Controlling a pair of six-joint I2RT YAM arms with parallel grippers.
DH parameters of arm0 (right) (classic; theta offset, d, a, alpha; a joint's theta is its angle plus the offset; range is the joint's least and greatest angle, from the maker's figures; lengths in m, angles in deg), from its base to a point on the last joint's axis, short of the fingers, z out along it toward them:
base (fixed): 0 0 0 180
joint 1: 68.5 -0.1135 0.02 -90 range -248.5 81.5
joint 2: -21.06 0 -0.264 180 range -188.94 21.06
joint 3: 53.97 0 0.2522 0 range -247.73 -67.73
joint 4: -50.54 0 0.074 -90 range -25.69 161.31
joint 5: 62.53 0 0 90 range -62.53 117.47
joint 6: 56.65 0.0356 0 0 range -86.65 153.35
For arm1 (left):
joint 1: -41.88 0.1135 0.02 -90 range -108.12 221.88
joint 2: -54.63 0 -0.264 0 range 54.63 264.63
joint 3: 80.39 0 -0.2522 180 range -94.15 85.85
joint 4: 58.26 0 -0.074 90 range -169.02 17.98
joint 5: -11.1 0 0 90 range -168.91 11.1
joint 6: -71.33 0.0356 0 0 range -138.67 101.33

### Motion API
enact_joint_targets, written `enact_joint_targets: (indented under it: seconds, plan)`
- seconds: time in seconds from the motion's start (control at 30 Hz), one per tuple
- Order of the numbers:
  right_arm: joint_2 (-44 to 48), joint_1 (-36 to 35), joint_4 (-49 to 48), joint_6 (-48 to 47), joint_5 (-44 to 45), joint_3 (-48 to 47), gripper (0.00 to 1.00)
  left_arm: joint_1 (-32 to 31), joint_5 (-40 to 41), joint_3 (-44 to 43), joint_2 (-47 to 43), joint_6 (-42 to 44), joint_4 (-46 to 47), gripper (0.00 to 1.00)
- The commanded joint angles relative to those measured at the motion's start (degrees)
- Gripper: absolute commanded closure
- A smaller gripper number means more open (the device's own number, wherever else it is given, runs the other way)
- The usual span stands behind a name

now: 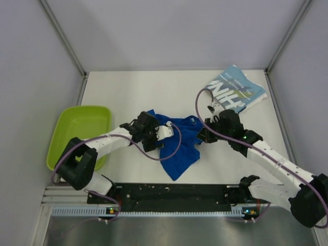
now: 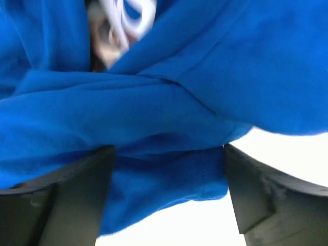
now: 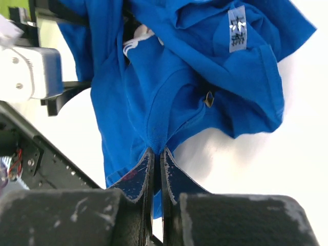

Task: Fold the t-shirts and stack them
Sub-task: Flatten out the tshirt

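We find the royal blue t-shirt point(image 1: 177, 146) crumpled at mid desk point(image 1: 133, 92).
Top view: the teal t-shirt point(image 1: 237, 95) lies far right; both shirts sit outside the green tub point(image 1: 102, 114). Left wrist: left gripper point(image 2: 166, 195) wide, cloth between. Right wrist: right gripper point(image 3: 155, 159) pinched on a blue fold.

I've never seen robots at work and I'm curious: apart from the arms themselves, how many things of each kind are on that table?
Shirts: 2, a blue shirt and a teal shirt
Tubs: 1, a green tub
Total: 3
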Motion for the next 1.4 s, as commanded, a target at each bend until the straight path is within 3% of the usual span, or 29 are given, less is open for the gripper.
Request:
enact_joint_targets:
  seconds: [0.0, 0.1, 0.17, 0.43, 0.73, 0.87, 1.07, 1.23, 1.37]
  plan:
    - [4.9, 3.7, 1.7, -2.8, 3.1, -5.3, 1.00, -0.3, 10.1, -1.3, 4.1, 1.2, 8.6, 0.26]
    - [5.5, 4.9, 3.2, -5.8, 5.8, -9.3, 1.00, -0.3, 11.8, -4.1, 3.7, -0.9, 5.7, 1.00]
    - [5.8, 6.7, 4.1, -7.5, 7.4, -12.2, 1.00, 0.5, 14.5, -6.4, 0.7, -3.5, 3.4, 1.00]
    - [8.8, 9.9, 6.9, -14.3, 8.9, -27.6, 1.00, 8.4, 6.1, -25.8, -15.8, -8.6, -16.5, 1.00]
    - [14.3, 10.0, 12.3, -17.6, -1.3, -39.8, 1.00, 10.0, 1.6, -47.5, -22.7, -11.1, -39.3, 1.00]
    - [14.9, 9.9, 12.2, -17.5, -5.6, -37.4, 1.00, 10.0, 5.7, -44.2, -26.0, -12.7, -36.6, 1.00]
    - [4.3, 10.0, 12.0, -16.8, 0.3, -36.9, 1.00, 10.0, 11.2, -31.2, -24.0, -14.1, -23.3, 1.00]
    - [-0.4, 9.9, 12.4, -15.3, 0.2, -42.6, 1.00, 10.1, 17.5, -34.8, -19.6, -15.5, -20.0, 1.00]
    - [4.0, 9.9, 13.6, -14.8, 0.5, -39.3, 1.00, 10.4, 9.5, -34.1, -23.4, -14.9, -23.7, 1.00]
